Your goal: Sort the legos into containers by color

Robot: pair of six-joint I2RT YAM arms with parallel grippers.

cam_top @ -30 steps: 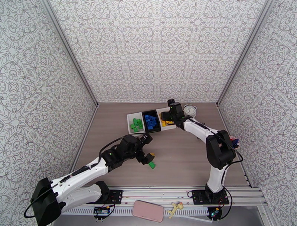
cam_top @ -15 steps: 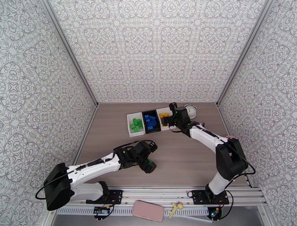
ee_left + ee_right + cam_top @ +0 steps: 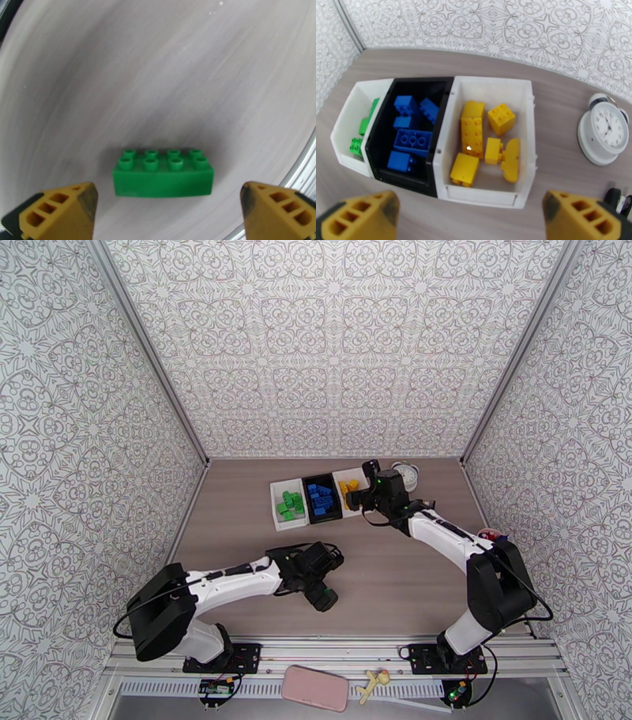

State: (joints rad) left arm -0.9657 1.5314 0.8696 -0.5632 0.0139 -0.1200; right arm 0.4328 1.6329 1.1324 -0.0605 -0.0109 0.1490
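A green two-by-four lego (image 3: 162,175) lies flat on the table, studs up, between the spread fingers of my left gripper (image 3: 166,215), which is open and not touching it. From above, that left gripper (image 3: 321,594) hangs low over the near middle of the table and covers the brick. Three containers stand in a row: a white bin (image 3: 359,89) with green legos (image 3: 356,145), a black bin (image 3: 422,81) with blue legos (image 3: 412,142), and a white bin (image 3: 489,81) with yellow legos (image 3: 472,136). My right gripper (image 3: 472,217) hovers open and empty just short of the yellow bin.
A white alarm clock (image 3: 606,130) stands right of the bins, also seen from above as the clock (image 3: 407,474). The table's metal edge rail (image 3: 306,173) runs close to the green brick. A pink case (image 3: 316,688) and a yellow toy figure (image 3: 373,684) lie beyond the near rail.
My left arm has stretched further right and sunk lower, bringing its open gripper over the green brick. My right gripper has drawn slightly back and to the right from the yellow bin.
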